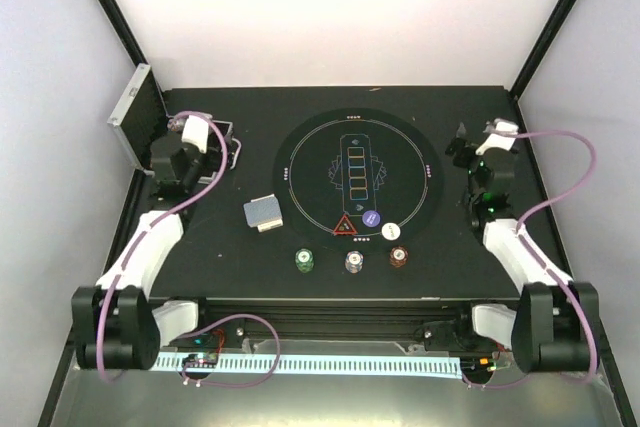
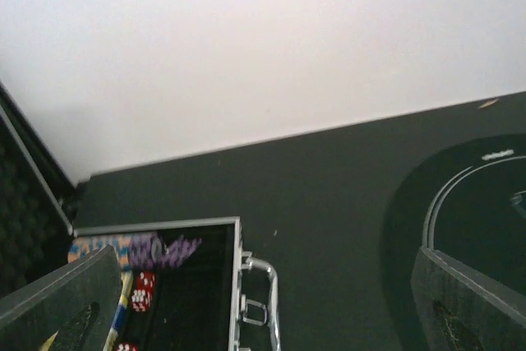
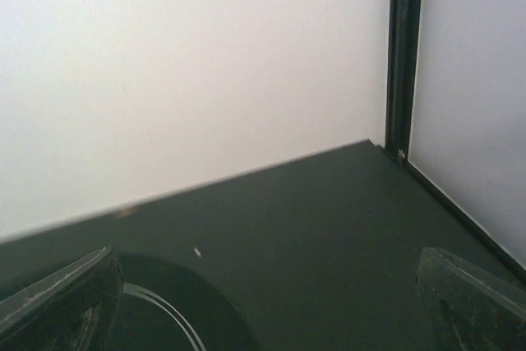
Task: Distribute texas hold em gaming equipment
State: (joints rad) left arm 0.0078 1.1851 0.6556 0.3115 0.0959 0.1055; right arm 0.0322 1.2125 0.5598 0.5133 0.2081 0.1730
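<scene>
A deck of cards (image 1: 263, 213) with a grey-blue back lies left of the round black mat (image 1: 300, 162). A red triangle marker (image 1: 344, 226), a blue disc (image 1: 371, 218) and a white disc (image 1: 392, 231) lie on the mat's near edge. Green (image 1: 304, 261), white (image 1: 354, 262) and brown-red (image 1: 398, 258) chip stacks stand in a row in front of it. My left gripper (image 1: 192, 130) is open and empty above the open silver case (image 2: 234, 285), which holds purple chips (image 2: 156, 248) and red dice (image 2: 141, 289). My right gripper (image 1: 468, 142) is open and empty at the mat's right (image 3: 164, 314).
The case lid (image 1: 135, 112) stands open at the far left, and its handle (image 2: 267, 297) points toward the mat (image 2: 485, 203). White walls close the back and sides, with a black corner post (image 3: 403, 55) at the far right.
</scene>
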